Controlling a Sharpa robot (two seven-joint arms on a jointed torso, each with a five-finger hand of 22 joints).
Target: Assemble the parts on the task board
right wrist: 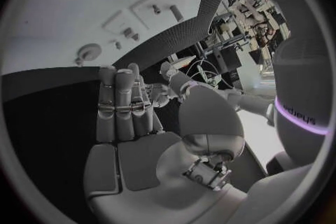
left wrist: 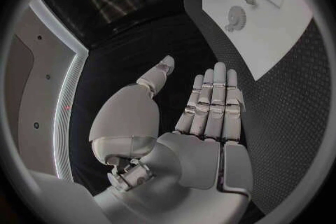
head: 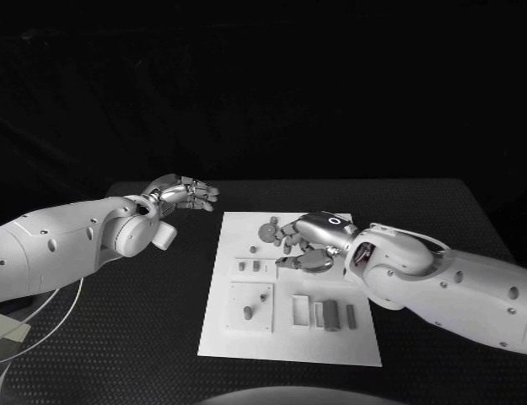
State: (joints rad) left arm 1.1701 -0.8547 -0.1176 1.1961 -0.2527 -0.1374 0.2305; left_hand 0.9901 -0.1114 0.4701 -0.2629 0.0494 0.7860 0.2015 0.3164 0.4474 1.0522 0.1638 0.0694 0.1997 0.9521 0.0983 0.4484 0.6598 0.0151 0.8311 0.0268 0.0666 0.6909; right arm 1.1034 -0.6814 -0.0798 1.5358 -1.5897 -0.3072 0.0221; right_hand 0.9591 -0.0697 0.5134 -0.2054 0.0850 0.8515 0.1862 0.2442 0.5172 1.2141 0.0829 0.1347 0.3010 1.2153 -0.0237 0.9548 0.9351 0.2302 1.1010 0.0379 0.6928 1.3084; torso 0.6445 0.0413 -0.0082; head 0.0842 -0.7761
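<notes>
left hand point(head: 180, 193): raised over the black desk point(head: 458, 211), just beside the board's far left corner, fingers point(left wrist: 213, 102) straight and apart, holding nothing
right hand point(head: 306, 240): over the board's far end, fingers point(right wrist: 119, 106) straight, empty
board point(head: 290, 346): white, mid-desk
parts point(head: 325, 313): small grey pieces on the board

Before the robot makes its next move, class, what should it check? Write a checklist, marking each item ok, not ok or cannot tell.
1. Left hand empty: ok, fingers straight, nothing held.
2. Right hand empty: ok.
3. Right hand above the task board: ok.
4. Left hand off the board, over the black table: ok.
5. Right hand clear of the gear-shaped part: cannot tell.
</notes>
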